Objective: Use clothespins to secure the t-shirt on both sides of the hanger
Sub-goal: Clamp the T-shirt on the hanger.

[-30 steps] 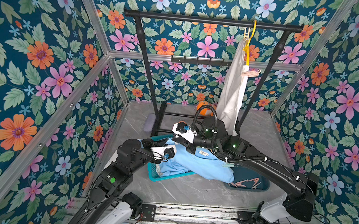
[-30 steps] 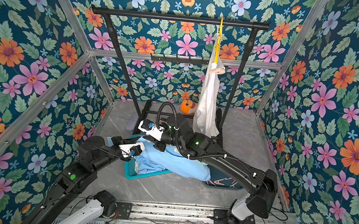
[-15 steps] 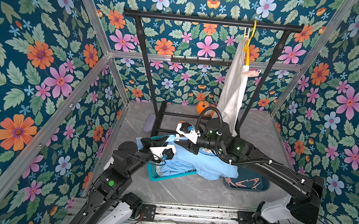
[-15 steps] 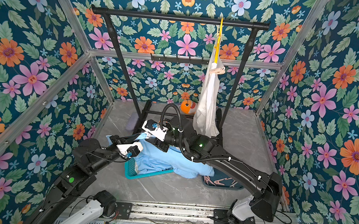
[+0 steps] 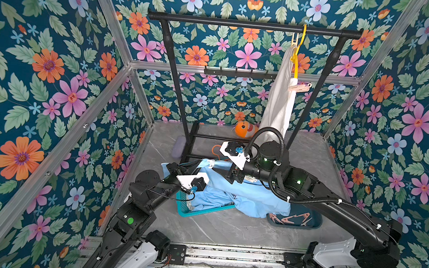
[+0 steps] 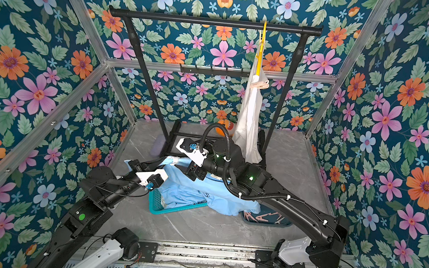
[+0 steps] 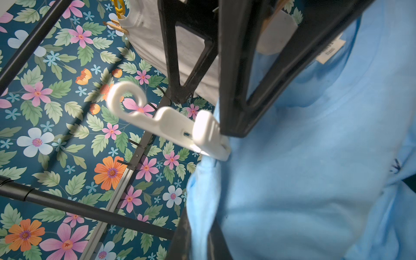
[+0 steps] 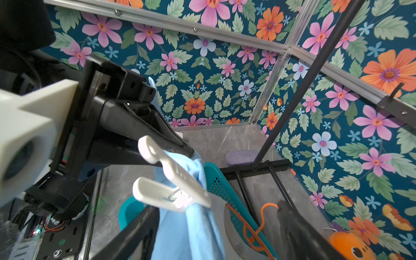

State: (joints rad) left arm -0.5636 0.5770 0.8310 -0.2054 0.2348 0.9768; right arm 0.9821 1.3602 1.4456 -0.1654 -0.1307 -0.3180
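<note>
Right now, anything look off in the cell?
Yes. The blue t-shirt is bunched, not spread: it sags over the teal basket and covers part of the clothespin tray. A white clothespin grips a twisted fold; whether it also catches the orange hanger, I cannot tell.

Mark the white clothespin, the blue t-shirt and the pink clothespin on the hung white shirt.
white clothespin (image 7: 177,127): left wrist view, middle of its body.
blue t-shirt (image 5: 245,198): in a top view, middle of the fabric.
pink clothespin (image 5: 299,87): in a top view, its middle.
</note>
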